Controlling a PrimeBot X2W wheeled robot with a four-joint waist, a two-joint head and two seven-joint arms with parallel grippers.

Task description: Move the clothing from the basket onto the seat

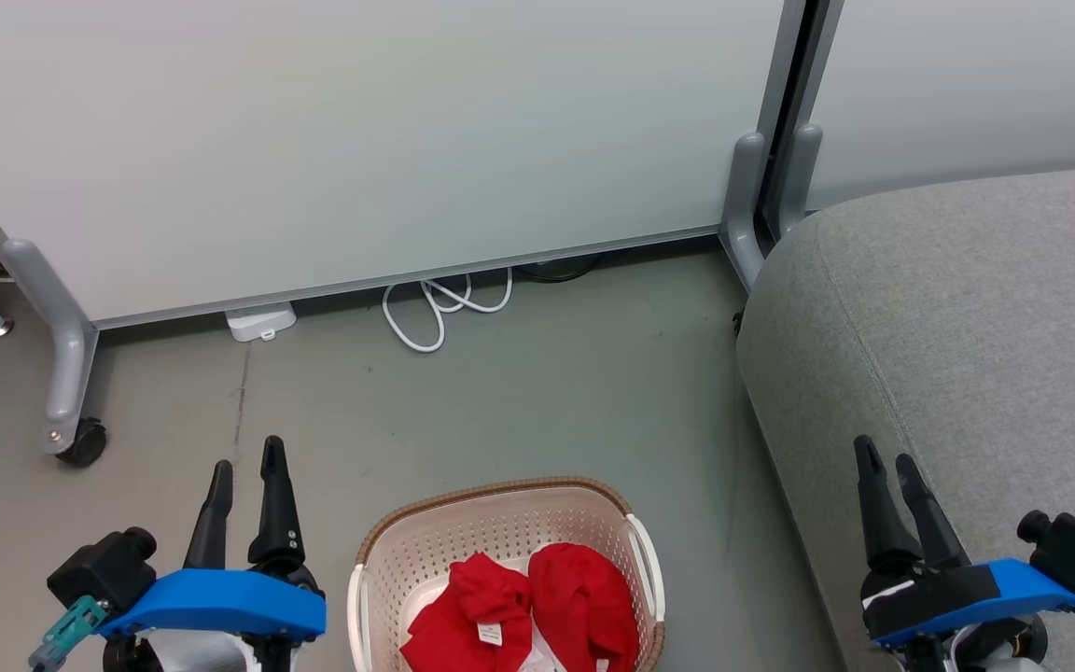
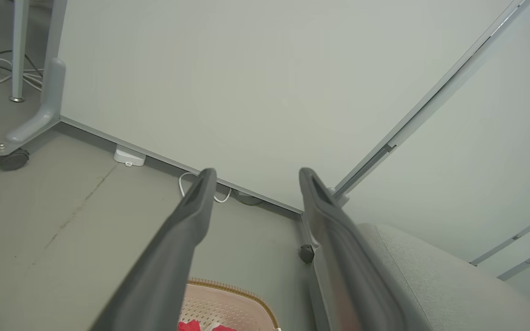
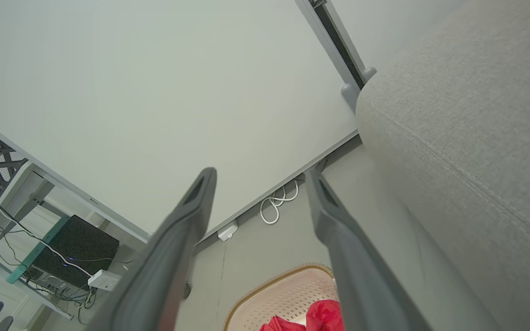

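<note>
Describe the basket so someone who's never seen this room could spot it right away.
Start at the big grey seat on the right; on the grey floor just left of it stands the basket. It is cream perforated plastic with a brown woven-look rim and white handles, and it alone holds bright red clothing.

Bare floor (image 1: 537, 401) lies open between the basket (image 1: 491, 489) and the partition (image 1: 360, 140), save a looped cable (image 1: 435, 313) at its foot; the basket's top stands open above the clothing (image 1: 519, 607); the seat (image 1: 967, 327) blocks the right
</note>
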